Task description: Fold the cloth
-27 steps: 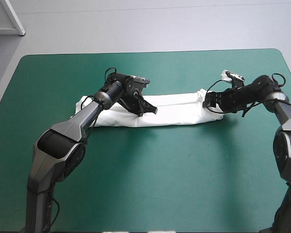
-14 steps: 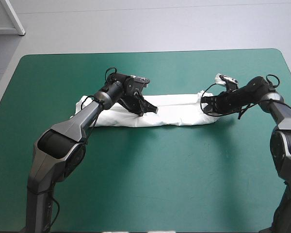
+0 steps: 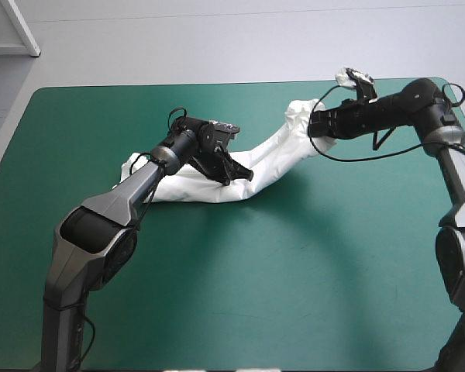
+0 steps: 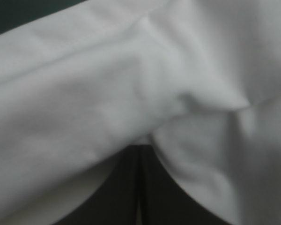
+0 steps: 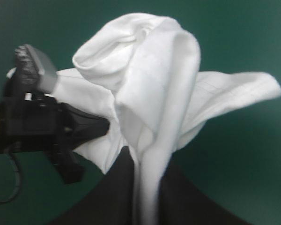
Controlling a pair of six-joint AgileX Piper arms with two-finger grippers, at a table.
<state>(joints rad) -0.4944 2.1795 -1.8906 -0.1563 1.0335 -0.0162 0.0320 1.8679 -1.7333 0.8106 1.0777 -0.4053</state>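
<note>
Pinching the raised end of the strip-folded T-shirt [image 3: 279, 151] at upper right, right gripper [image 3: 319, 124] has the cross fold left to do; left gripper [image 3: 240, 175], pressed together, pins centre.

T-shirt [image 3: 275, 151]: plain white throughout, grey in its creases. Cover [image 3: 294, 271]: uniform teal-green. Fingers [image 5: 117, 201]: solid black.

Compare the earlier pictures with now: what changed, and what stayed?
The right gripper, shut on the T-shirt, raised its right end off the table and swung it toward the far edge and leftward. The left gripper stayed on the T-shirt's middle; the left end stayed flat.
</note>
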